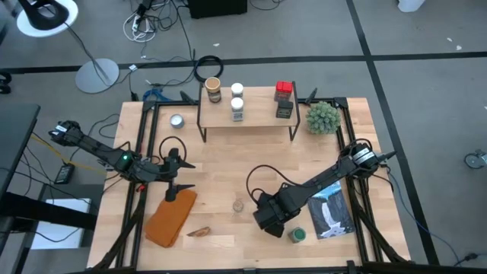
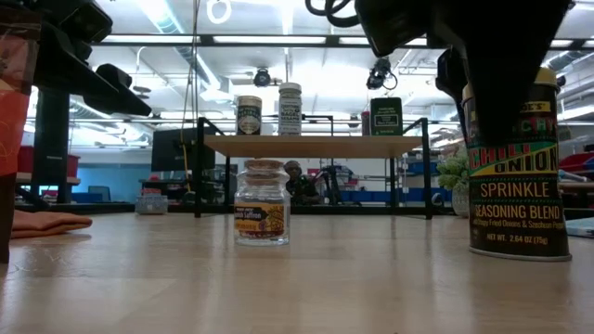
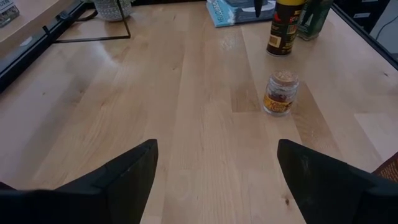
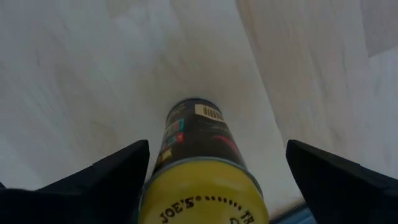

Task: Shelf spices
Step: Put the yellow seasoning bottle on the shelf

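Overhead, the right gripper (image 1: 268, 221) hangs near the table's front, far from the low wooden shelf (image 1: 247, 114). Level view: the dark yellow-lidded seasoning tin (image 2: 519, 167) stands on the table. Wrist view: spread fingers (image 4: 112, 174) straddle it ungripped; closing comes next, I judge.

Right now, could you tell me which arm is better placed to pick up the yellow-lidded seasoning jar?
Right. The right gripper already hangs open right over the yellow-lidded jar, a finger on each side. The left gripper is across the table by the orange cloth, open and empty.
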`<control>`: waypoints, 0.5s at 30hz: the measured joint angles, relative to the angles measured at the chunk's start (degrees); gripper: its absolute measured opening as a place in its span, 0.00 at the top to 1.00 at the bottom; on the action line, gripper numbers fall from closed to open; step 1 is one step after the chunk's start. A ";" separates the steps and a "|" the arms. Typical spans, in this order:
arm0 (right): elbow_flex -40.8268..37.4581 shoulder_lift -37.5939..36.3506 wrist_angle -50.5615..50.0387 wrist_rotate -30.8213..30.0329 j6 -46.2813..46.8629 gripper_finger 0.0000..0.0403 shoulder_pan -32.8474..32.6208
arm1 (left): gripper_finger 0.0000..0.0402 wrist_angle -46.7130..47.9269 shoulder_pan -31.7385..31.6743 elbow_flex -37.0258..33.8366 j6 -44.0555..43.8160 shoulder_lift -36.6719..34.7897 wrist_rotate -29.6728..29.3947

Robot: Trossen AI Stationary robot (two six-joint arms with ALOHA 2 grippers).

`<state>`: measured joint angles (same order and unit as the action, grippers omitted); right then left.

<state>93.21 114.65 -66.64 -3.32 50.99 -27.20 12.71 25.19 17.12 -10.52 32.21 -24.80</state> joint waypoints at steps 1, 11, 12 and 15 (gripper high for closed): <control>0.01 0.00 0.43 0.06 0.34 0.06 0.01 | 0.17 0.00 0.00 0.02 0.00 -0.02 0.00; 9.59 0.00 -7.43 -3.29 1.30 0.06 -0.04 | 0.17 -0.05 0.00 0.00 -0.02 0.00 0.00; 11.19 0.00 -8.27 -4.47 1.30 0.06 -0.14 | 0.17 -0.09 0.00 0.01 -0.02 -0.01 0.00; 16.13 -0.02 -9.84 -7.75 1.29 0.06 -0.58 | 0.17 -0.11 0.00 0.02 -0.02 0.00 0.00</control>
<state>109.34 114.63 -76.48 -11.07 52.28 -27.78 12.60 25.19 17.14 -10.55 32.21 -24.80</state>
